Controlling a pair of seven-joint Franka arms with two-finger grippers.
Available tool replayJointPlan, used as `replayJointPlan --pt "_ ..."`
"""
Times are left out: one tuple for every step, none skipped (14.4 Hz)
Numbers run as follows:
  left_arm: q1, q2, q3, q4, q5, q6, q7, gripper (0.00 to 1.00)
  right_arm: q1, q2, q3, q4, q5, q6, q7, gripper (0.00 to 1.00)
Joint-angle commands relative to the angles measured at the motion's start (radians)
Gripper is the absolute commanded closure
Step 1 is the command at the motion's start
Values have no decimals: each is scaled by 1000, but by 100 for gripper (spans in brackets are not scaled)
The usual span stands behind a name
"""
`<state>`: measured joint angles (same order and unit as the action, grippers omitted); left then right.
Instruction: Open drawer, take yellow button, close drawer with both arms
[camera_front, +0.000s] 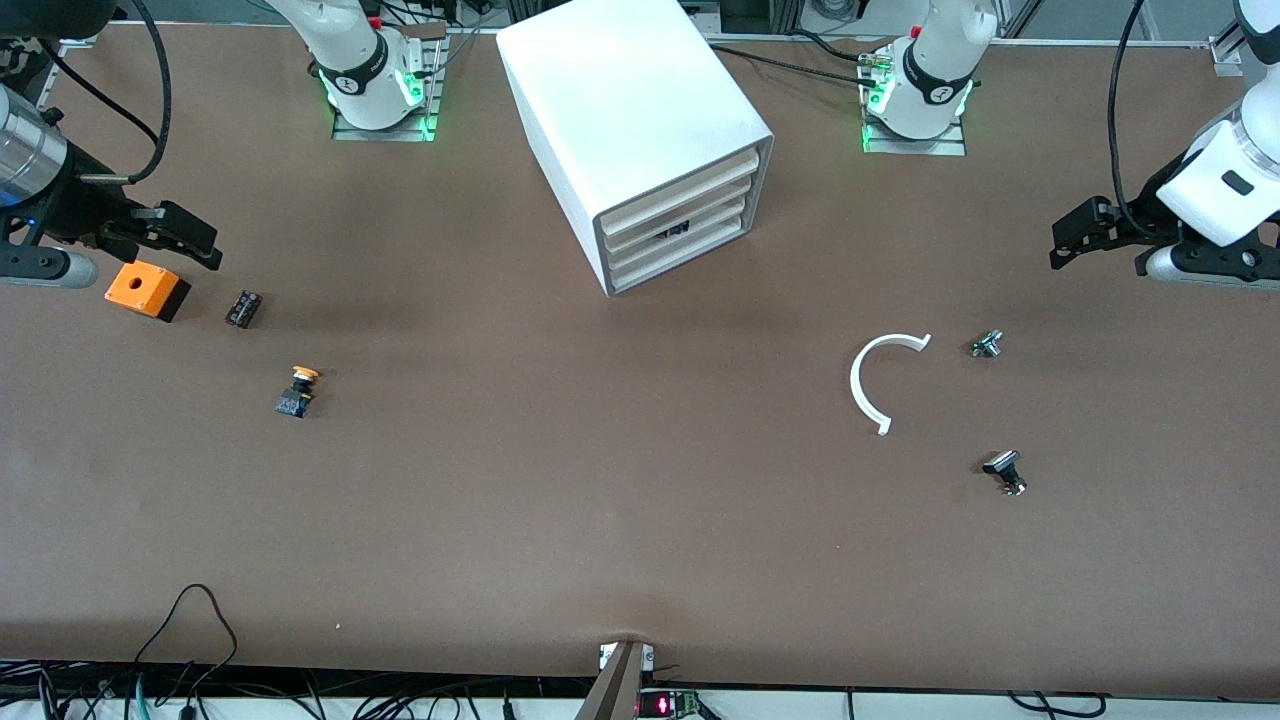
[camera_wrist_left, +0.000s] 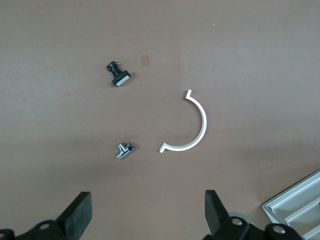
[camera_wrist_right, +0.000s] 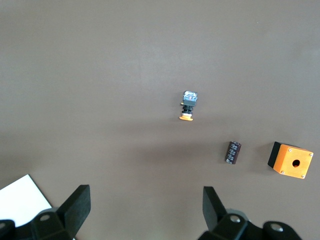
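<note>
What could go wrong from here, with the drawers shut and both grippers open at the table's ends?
1. The cabinet sits skewed and loose on the table; pulling the top drawer may drag it unless one arm braces it.
2. The four drawers are stacked close, so a finger could catch the wrong one.
3. The button already lies out on the table, small and on its side; the right gripper could nudge it away. The left gripper waits.

Button (camera_front: 297, 391) on table (camera_front: 600, 480), outside drawer (camera_front: 678, 197)
</note>
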<state>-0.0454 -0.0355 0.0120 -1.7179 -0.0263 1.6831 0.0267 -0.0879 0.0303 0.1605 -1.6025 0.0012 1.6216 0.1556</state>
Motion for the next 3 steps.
replayJointPlan --pt "-13 -7 8 0 -1 -13 -5 1 -10 -3 13 2 -3 -2 5 1" --pt "-13 -7 6 0 -1 -13 -5 1 -10 -3 13 4 0 0 9 1" --pt "-13 -7 6 0 -1 -13 -5 1 -10 -3 13 6 -3 1 10 1"
